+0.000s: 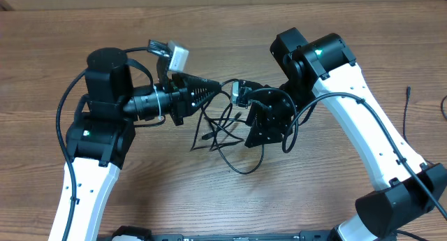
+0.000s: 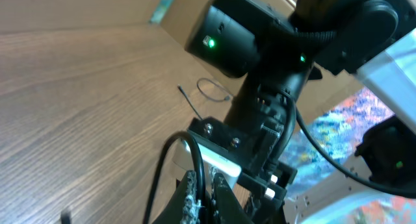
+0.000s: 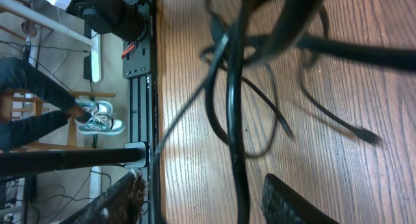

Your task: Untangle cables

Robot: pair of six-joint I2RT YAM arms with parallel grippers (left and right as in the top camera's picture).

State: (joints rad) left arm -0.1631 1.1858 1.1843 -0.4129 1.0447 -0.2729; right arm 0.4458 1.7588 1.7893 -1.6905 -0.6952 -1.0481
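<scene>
One tangle of cables [image 1: 218,133] hangs from the left hand above mid-desk [image 1: 209,213], its thin black cords too interlaced to count. One loose cord [image 1: 408,93] lies well apart, near the desk's right edge. Two arms meet over the tangle. The left arm [image 1: 105,122] reaches sideways toward the centre, its left hand [image 1: 218,84] clamped shut on a strand at the tangle's far side. The right arm [image 1: 363,122] bends back inward, its right hand [image 1: 264,126] pointing down, fingers [image 3: 123,198] spread with cords running loosely between them.
</scene>
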